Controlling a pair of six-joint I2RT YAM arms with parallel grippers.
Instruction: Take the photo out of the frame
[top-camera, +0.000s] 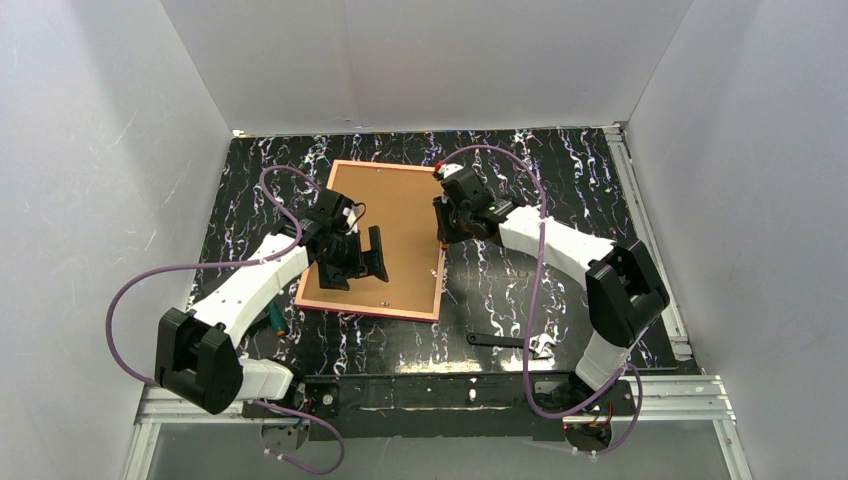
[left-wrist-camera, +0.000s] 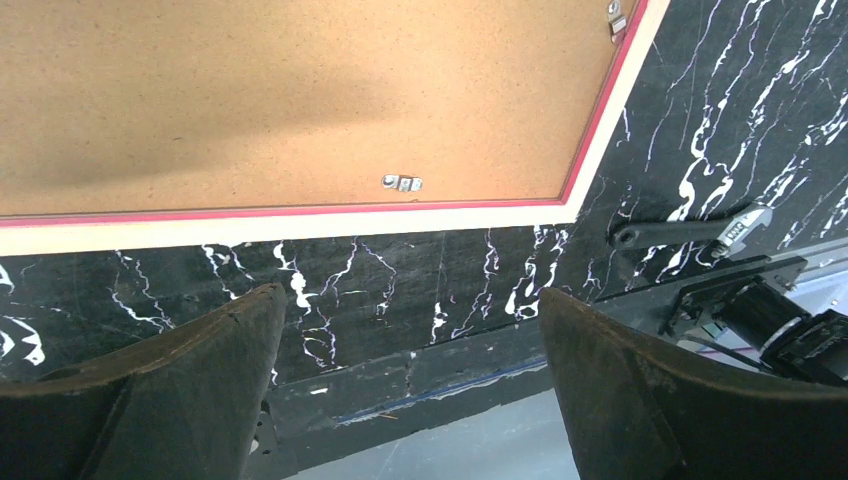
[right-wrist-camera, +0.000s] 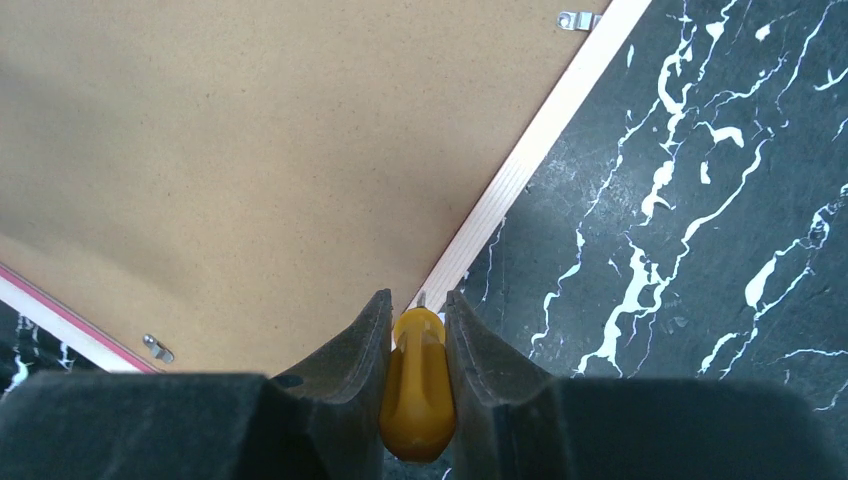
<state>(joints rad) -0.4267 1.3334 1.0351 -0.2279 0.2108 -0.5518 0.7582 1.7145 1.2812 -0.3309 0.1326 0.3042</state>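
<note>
The frame (top-camera: 370, 308) lies face down on the marbled table, its brown back panel (top-camera: 390, 205) up; the photo is hidden beneath it. My left gripper (top-camera: 357, 264) hovers over the frame's near left part. It is open and empty, and in the left wrist view this gripper (left-wrist-camera: 412, 310) looks past the pink-edged near border (left-wrist-camera: 300, 222). My right gripper (right-wrist-camera: 418, 300) is shut on a yellow-handled screwdriver (right-wrist-camera: 417, 380). The tool's metal tip points at the frame's pale right edge (right-wrist-camera: 520, 170).
Small metal clips (left-wrist-camera: 402, 183) (right-wrist-camera: 577, 19) (right-wrist-camera: 156, 347) sit along the back panel's edges. A black adjustable wrench (top-camera: 510, 342) lies on the table near the right arm's base. A green-handled tool (top-camera: 275, 320) lies by the frame's near left corner.
</note>
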